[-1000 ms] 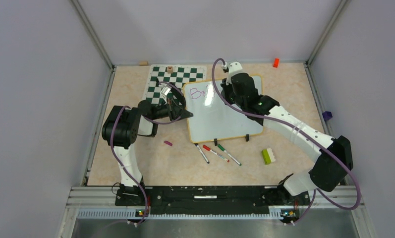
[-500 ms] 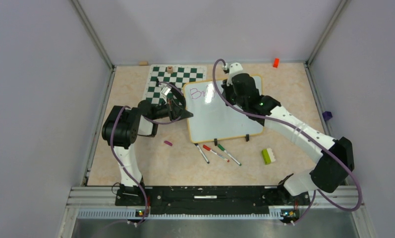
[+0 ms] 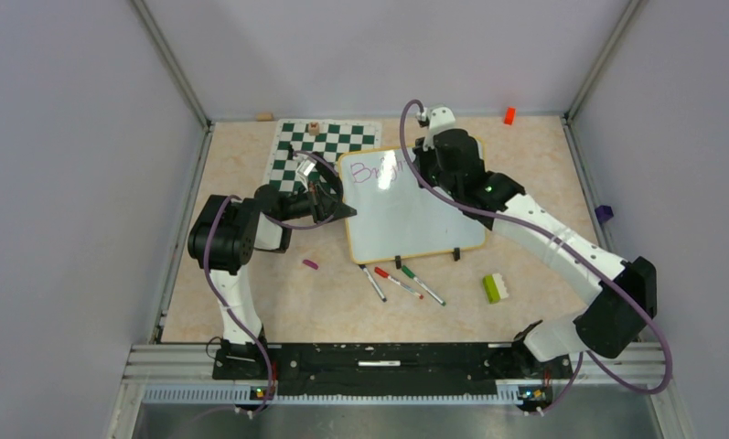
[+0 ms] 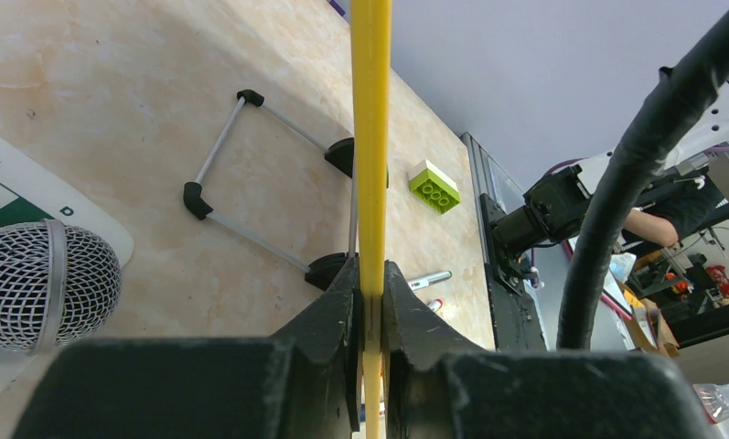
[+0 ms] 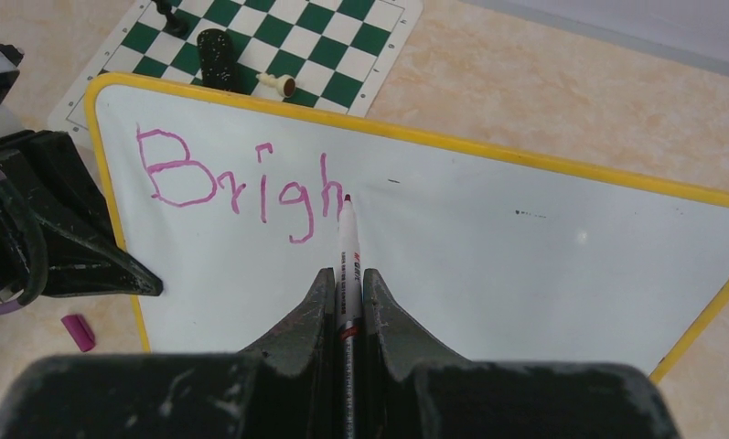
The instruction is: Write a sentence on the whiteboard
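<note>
Right gripper [image 5: 347,285], clamped on marker [image 5: 347,240], has shifted right along top line; sentence [image 5: 237,183] now reads "Brigh", tip just past "h". Left gripper [image 4: 369,279] pinches left rim of whiteboard [image 3: 415,219], which stands propped up mid-table beside chess mat [image 3: 328,137]. Most words yet unwritten.

Glossy, smooth whiteboard [image 5: 525,265], plastic-looking yellow rim; matt, stone-patterned table [image 5: 571,82]; the marker [image 5: 348,247] is smooth white plastic.

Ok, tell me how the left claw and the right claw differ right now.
The left claw pinches the whiteboard's yellow rim; the right claw pinches a marker. The left claw sits at the board's side edge; the right claw hangs over its face, marker tip by the handwritten letters. Both are shut and black.
</note>
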You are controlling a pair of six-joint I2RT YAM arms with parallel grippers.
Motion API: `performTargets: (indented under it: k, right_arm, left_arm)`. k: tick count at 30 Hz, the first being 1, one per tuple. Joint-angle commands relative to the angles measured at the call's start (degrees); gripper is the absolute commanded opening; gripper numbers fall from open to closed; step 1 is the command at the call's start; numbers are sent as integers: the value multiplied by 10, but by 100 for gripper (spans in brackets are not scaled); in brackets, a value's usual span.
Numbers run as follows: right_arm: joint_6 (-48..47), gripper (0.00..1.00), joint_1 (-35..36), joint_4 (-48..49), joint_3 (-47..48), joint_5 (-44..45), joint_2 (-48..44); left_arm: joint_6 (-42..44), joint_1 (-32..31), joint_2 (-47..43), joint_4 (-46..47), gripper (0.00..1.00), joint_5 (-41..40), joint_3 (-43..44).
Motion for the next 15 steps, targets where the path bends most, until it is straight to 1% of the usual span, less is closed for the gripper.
performTargets:
  k: [1,7,15]
  right_arm:
    - [2,0,-7,21,31,14,4]
    - [-2,0,-7,21,26,26,15]
    - [-13,0,-7,8,25,72,18]
  left_arm:
    - [9,-3,-28,48,0,16,-3]
    - [10,-3,-29,48,0,17,-3]
    - [10,-3,-27,48,0,17,-3]
